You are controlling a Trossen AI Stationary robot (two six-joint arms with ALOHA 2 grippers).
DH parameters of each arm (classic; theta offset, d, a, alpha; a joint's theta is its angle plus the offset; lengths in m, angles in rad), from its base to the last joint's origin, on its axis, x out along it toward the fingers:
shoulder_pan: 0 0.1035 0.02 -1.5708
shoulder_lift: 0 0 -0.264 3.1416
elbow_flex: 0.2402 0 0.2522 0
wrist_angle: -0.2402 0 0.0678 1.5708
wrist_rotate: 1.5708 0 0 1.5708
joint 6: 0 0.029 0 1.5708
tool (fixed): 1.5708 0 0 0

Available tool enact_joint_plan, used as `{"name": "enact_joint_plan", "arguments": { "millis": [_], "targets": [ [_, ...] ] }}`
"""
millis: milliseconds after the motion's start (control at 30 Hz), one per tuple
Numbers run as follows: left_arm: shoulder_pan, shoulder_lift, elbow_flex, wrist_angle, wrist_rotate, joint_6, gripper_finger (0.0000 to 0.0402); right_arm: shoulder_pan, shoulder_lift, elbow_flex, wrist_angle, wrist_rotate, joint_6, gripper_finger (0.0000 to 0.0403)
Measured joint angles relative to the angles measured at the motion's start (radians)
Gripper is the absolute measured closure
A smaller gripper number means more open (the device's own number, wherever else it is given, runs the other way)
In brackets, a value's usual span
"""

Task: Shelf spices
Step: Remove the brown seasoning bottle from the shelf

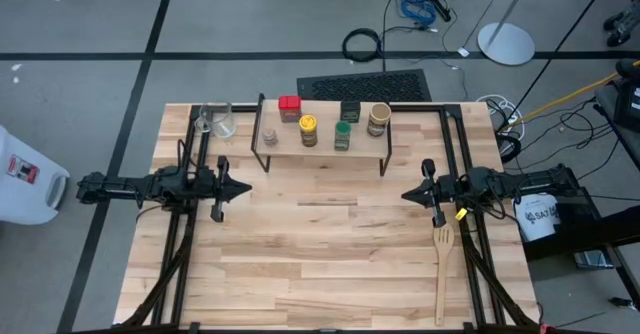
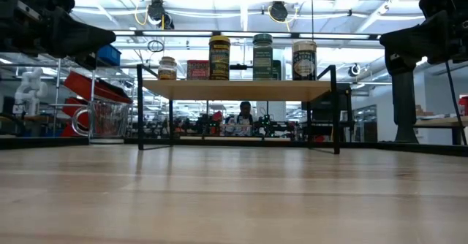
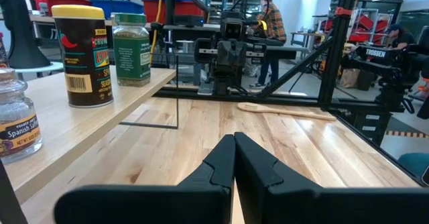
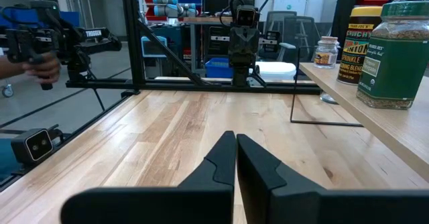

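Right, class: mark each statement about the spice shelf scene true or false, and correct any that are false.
1. All six spice containers stand on the shelf. True.
2. The left gripper holds the yellow jar. False: it is shut on nothing, away from the shelf.
3. The wooden spatula lies on the table near the right gripper. True.
4. The glass cup sits on the shelf. False: it stands on the table beside the shelf.
5. The right gripper is open. False: it is shut.
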Motion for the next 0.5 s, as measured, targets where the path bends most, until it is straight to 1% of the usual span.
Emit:
{"name": "enact_joint_plan", "arguments": {
  "millis": [500],
  "targets": [
    [0.0, 0.0, 0.006, 0.01, 0.001, -0.002, 0.0388, 0.0, 0.0, 0.0, 0.0, 0.0, 0.0, 0.0403]
  ]
}}
